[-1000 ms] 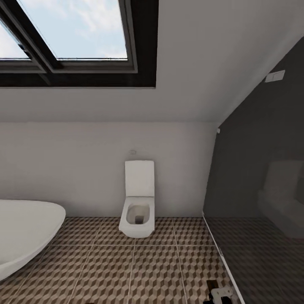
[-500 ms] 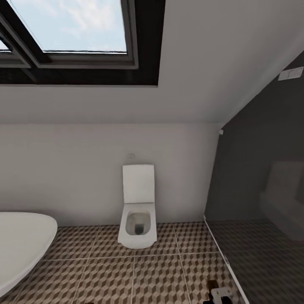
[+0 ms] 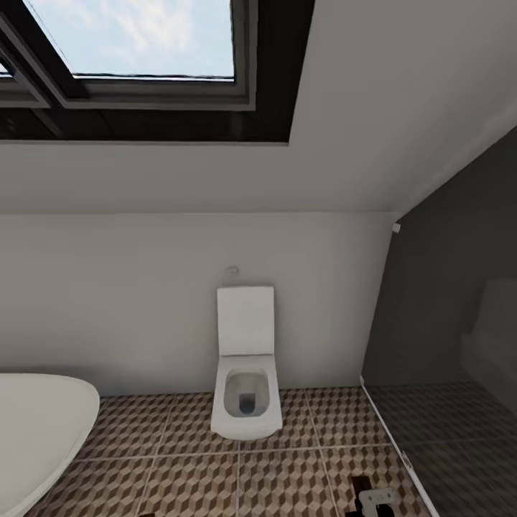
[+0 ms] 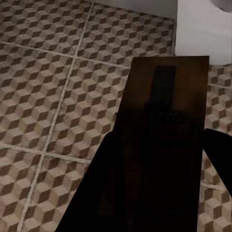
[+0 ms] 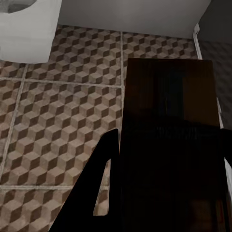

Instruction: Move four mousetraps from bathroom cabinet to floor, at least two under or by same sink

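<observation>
Two mousetraps rode along, one clamped in my left gripper, another in my right gripper; my view had swung, and the toilet sat closer, no sink seen yet.

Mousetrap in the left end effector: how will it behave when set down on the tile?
The mousetrap is a flat wooden board, so probably stiff, light, and unlikely to roll or tip. Its metal spring parts look delicate and might snap. The floor tiles look flat, so it should rest stably.
</observation>
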Tool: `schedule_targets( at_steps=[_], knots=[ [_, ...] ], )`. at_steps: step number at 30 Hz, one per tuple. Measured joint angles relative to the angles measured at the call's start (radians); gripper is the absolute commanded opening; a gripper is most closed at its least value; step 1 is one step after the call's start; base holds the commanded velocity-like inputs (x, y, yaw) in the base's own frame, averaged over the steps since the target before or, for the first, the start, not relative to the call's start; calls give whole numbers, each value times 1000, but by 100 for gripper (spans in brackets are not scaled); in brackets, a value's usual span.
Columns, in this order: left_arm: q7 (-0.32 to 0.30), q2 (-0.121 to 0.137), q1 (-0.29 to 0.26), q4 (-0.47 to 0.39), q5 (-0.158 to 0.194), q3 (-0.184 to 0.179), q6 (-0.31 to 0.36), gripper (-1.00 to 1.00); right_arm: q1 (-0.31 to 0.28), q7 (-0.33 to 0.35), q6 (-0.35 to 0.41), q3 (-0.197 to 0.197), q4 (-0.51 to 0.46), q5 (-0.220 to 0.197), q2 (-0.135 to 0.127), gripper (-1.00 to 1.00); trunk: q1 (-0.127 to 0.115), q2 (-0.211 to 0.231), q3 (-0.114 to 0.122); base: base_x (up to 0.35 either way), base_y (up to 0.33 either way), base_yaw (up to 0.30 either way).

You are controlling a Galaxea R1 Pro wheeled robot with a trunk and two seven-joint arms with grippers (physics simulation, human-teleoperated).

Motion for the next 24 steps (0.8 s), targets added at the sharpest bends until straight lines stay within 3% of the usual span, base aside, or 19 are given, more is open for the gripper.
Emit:
schedule_targets(
  at_steps=[24],
  knots=[
    [1,-4,1,0,9,0,-1,-100,0,0,0,0,0,0,0,-100,0,0,0,8,6,83]
  ],
)
